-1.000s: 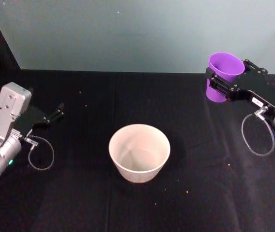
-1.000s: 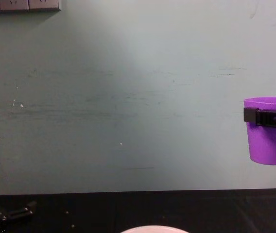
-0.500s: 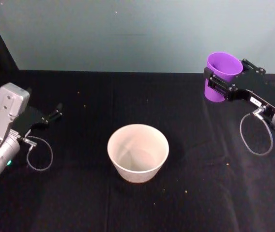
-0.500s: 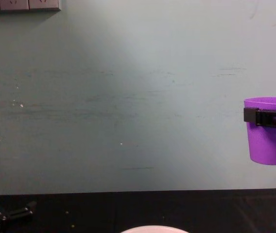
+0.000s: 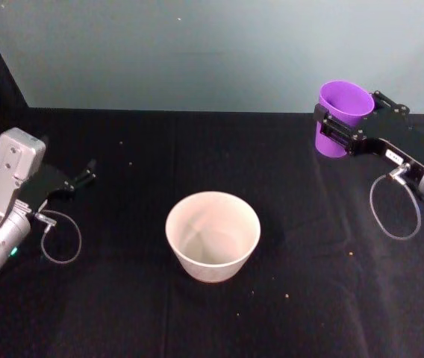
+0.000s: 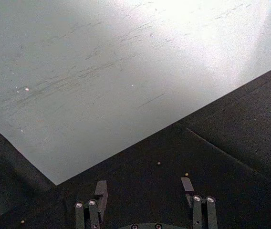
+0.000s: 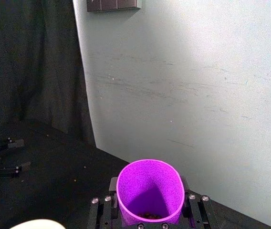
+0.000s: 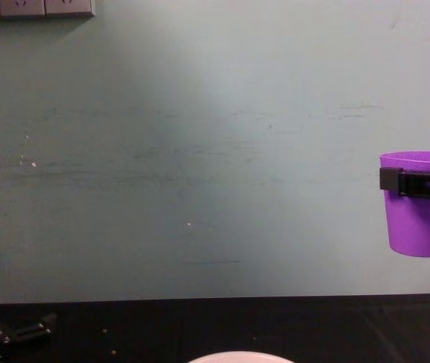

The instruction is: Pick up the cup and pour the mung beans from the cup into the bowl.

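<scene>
Head view: your right gripper has the cup at the far right, lifted off the black surface and upright. The fingers pinch it from both sides, just under the rim. The bowl sits at near centre, well apart from the cup, so nothing is lined up for a pour yet. The left gripper is parked at the left, low by the surface. A few loose specks lie on the cloth.

Left wrist view: the left gripper's fingers are spread with nothing between them.

Right wrist view: you look down into the cup. The mung beans are a small dark patch at the bottom, a shallow layer as far as it shows. A sliver of the bowl's rim shows at one corner.

Chest view: the cup hangs high at the right edge with a black finger banded across its upper wall. The bowl's rim just peeks in at the bottom centre.

Handling, as a judgement: the cup looks light, thin and smooth, so a hard squeeze may flex it and a soft one may let it turn. The hold just below the rim suits the taper, since the wider top should resist sliding down through the fingers. Beans this small will likely run all at once and bounce, so bring the lip over the bowl's middle before you tip, and tip slowly. The bowl looks light too, so don't knock it.
</scene>
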